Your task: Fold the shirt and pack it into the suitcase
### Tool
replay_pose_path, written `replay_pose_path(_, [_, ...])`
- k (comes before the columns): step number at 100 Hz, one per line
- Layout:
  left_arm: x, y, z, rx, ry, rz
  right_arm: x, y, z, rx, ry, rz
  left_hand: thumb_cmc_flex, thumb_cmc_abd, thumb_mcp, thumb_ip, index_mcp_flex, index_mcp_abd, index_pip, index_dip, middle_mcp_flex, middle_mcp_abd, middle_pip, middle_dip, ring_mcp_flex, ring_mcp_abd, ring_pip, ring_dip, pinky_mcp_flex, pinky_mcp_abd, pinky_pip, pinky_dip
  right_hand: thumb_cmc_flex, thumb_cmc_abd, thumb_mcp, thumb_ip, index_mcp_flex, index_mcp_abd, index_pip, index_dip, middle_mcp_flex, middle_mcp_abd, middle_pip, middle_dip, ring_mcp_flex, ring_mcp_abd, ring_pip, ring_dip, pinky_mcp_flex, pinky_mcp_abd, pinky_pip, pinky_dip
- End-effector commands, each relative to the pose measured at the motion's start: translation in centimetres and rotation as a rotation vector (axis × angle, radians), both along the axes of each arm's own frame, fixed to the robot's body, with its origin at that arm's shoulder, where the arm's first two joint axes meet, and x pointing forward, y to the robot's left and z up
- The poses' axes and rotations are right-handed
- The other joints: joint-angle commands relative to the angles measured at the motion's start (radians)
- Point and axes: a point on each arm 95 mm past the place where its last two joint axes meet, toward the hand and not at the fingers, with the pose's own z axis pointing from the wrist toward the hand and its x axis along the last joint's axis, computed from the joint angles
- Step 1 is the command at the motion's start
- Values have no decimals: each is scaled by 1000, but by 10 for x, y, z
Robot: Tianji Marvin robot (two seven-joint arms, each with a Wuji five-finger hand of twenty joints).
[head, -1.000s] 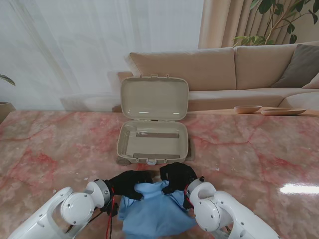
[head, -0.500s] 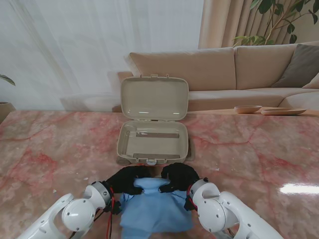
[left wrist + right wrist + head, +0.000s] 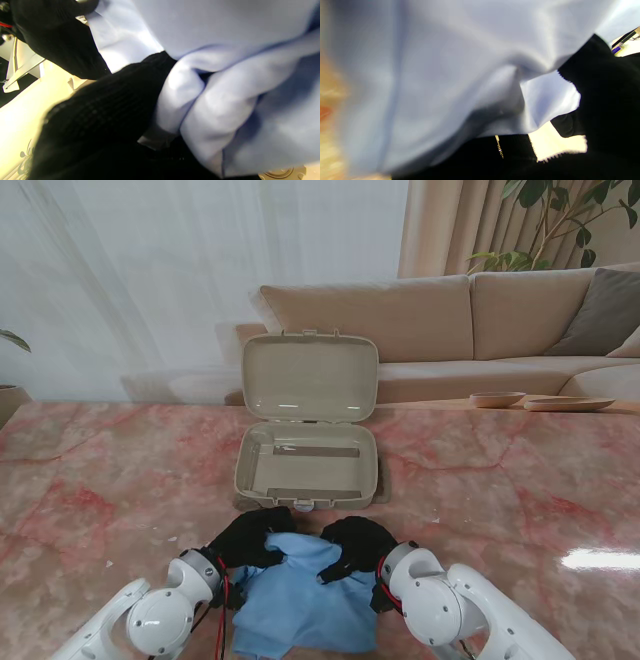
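Holding: the light blue shirt (image 3: 300, 600) is pinched at its far edge by the black-gloved left hand (image 3: 248, 540) only; the right hand (image 3: 356, 546) is still closing on it.
Shirt place: it lies on the pink marble table (image 3: 520, 500), just on the near side of the suitcase (image 3: 308, 465), with its far edge close to the suitcase's front rim but not over it.
Suitcase: lid up, tray showing nothing but its straps, front latch facing the shirt.
Left hand state: fingers closed on a bunched fold of the shirt; the left wrist view shows cloth (image 3: 225, 95) gathered against the gloved fingers (image 3: 105, 110).
Right hand state: part open at the shirt, still closing; the right wrist view shows a pleat of cloth (image 3: 470, 82) pulled toward the glove (image 3: 607, 100), though that picture is blurred.
Feel, as I judge it: thin, soft and light, with no stiffness of its own, so it will sag and crease wherever it is not held.
Slip: the fabric looks smooth, and a shallow pinch could let it slide out.
Where to hold: the two far corners, well apart from each other, so the fold stays flat on the way toward the suitcase.
Risk: the near part trailing on the table may drag and undo the fold.
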Motion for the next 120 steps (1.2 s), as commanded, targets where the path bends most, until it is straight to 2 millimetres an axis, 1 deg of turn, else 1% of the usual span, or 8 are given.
replay_pose_path(1, [-2,-4,-3,-19,14,18,-4,1,-6,-12,31,5,66,25,177,116,32,-42,54,37,50,-40,66,29,64,-56,34,-24,23,13,89,30,14,-66,51,-22,16,-39,38,29,21,-2,51,33,83,-49,104,41,43,-28,97,39])
replay_pose_path(6, [-2,-5,-4,-26,17,24,-3,2,-6,-7,31,-2,65,25,178,115,31,-41,55,39,50,-37,66,30,64,-57,35,-25,24,13,89,31,55,-93,79,-19,28,-45,72,52,46,-7,89,54,119,-70,177,61,87,-58,152,53])
replay_pose_path(10, [-2,-5,-4,-27,19,26,-3,3,-7,-2,30,-11,64,26,177,113,31,-39,54,40,49,-38,66,30,64,-57,35,-26,24,13,89,31,98,-104,100,-13,39,-53,111,72,75,-13,128,74,155,-92,250,78,377,-351,273,54])
replay_pose_path(12, [-2,-5,-4,-28,16,29,-2,3,-7,1,28,-15,65,26,178,113,31,-39,54,40,50,-38,67,31,64,-57,35,-26,25,14,90,32,118,-107,110,-11,47,-59,128,80,91,-17,143,82,173,-100,277,83,255,-177,174,56])
replay_pose_path(17, [-2,-5,-3,-29,18,29,-1,4,-6,7,22,-23,65,26,178,113,30,-39,54,41,50,-38,66,31,65,-57,35,-27,26,14,90,32,159,-113,129,-6,66,-73,177,95,130,-29,178,99,214,-122,343,94,369,-261,254,105])
replay_pose_path(23, [-2,-5,-3,-35,19,31,-1,5,-6,16,15,-29,65,26,179,112,29,-38,53,42,50,-37,67,31,65,-57,36,-27,27,15,90,33,228,-137,132,-74,57,-104,313,-4,178,-42,205,129,260,-147,405,95,304,-224,-30,-372])
replay_pose_path(29, [-1,-6,-1,-39,19,32,0,5,-4,32,6,-37,64,26,178,111,29,-38,53,43,50,-37,66,32,65,-56,36,-27,27,16,91,33,301,-153,134,-93,47,-135,456,-79,238,-54,218,156,280,-161,467,118,331,-178,256,148])
replay_pose_path(120, [41,3,84,-185,11,75,43,5,93,80,-277,-117,66,42,164,116,17,-28,37,48,42,-32,62,44,61,-64,37,-29,37,16,97,38,366,-166,233,-13,64,-192,667,-113,322,-69,225,217,279,-149,617,176,341,-174,391,96])
